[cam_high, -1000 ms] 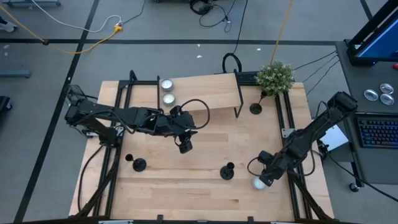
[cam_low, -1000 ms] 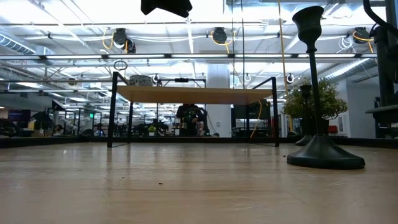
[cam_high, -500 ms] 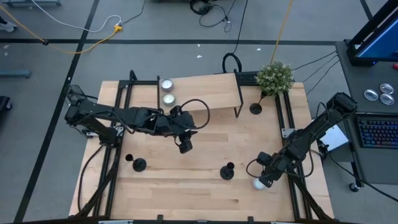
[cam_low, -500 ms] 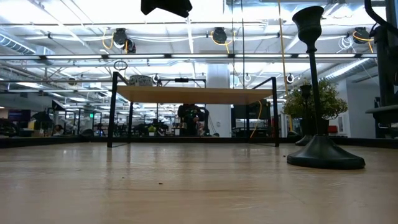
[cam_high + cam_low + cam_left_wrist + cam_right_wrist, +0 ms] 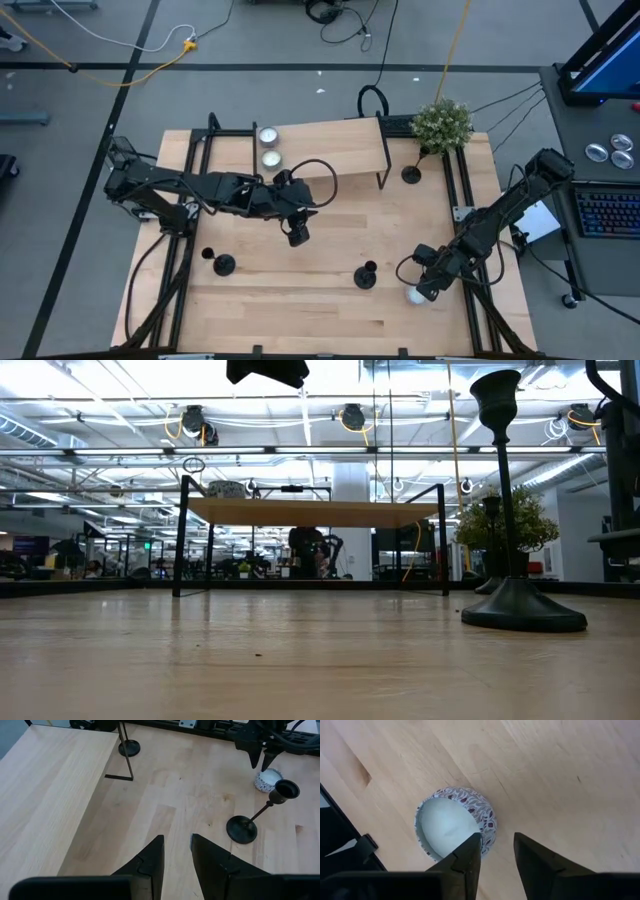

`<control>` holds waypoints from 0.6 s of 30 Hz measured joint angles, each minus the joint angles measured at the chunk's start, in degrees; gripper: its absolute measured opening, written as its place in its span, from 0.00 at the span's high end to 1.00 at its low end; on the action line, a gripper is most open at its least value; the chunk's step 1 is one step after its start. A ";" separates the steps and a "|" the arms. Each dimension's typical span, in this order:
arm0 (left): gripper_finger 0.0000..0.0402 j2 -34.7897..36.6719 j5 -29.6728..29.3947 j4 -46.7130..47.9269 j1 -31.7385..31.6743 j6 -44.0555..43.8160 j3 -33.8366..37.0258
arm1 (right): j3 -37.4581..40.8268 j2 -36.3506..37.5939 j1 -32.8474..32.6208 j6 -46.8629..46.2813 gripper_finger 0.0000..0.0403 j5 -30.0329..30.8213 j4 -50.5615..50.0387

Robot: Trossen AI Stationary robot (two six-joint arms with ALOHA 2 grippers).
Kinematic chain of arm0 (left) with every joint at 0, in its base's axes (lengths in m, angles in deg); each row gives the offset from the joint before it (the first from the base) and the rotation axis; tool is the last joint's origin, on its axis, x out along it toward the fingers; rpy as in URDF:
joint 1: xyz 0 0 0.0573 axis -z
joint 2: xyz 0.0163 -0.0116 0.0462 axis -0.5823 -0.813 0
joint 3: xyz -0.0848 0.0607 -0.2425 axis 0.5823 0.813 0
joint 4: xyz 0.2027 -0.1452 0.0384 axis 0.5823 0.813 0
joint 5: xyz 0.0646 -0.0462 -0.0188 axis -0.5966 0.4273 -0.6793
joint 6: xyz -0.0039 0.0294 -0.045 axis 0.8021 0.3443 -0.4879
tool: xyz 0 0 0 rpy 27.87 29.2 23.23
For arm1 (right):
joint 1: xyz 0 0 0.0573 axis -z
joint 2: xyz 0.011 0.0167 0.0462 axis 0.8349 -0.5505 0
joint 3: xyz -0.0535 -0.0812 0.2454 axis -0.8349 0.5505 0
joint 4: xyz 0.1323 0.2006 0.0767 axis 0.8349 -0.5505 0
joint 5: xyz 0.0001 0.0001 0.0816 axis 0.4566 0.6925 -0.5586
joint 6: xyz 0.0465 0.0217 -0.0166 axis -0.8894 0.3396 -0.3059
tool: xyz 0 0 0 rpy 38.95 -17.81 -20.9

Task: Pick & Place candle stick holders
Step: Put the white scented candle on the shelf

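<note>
Near the desk's (image 5: 300, 300) front edge, the right end effector (image 5: 421, 290) hovers over a patterned tealight (image 5: 414, 295), fingers narrow, holding nothing. Candlestick holders (image 5: 366, 276) stand on bare wood at centre, front-left and back-right — beyond, the left end effector (image 5: 297, 238), narrow and empty, hangs before a small raised shelf (image 5: 320, 148).

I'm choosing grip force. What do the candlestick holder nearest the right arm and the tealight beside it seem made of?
The candlestick holder looks like dark metal with a satin finish: thin rigid stem, faint sheen on the base, though painted material is possible. The tealight looks like white wax, matte and smooth, in a thin cup printed with a purple leaf pattern, probably foil.
</note>
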 joint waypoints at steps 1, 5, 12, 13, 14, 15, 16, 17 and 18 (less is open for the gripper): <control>0.74 0.00 0.00 0.00 0.00 0.03 0.00 | 0.00 0.00 0.00 -0.02 0.74 0.00 0.05; 0.74 0.00 0.00 0.00 0.00 0.11 0.00 | 0.00 0.00 0.00 -0.14 0.75 0.00 0.05; 0.74 0.00 -0.02 0.00 0.01 0.11 0.00 | -0.02 0.00 0.00 -0.16 0.75 0.00 0.00; 0.74 0.00 -0.02 0.00 0.01 0.11 0.00 | -0.02 0.00 0.00 -0.16 0.75 0.00 0.01; 0.74 0.00 -0.02 0.00 0.00 0.10 0.00 | -0.02 0.00 0.00 -0.16 0.75 -0.02 0.01; 0.74 0.00 -0.02 0.00 0.00 0.09 0.00 | -0.02 0.00 0.00 -0.16 0.75 -0.08 0.01; 0.74 0.00 -0.02 0.00 0.02 0.09 0.00 | -0.02 0.00 0.00 -0.16 0.75 -0.11 0.01; 0.74 0.00 -0.02 0.00 0.02 0.09 0.00 | -0.02 0.00 0.00 -0.16 0.75 -0.11 0.01; 0.74 0.00 -0.02 0.00 0.00 0.09 0.00 | -0.02 0.00 0.00 -0.16 0.75 -0.11 0.01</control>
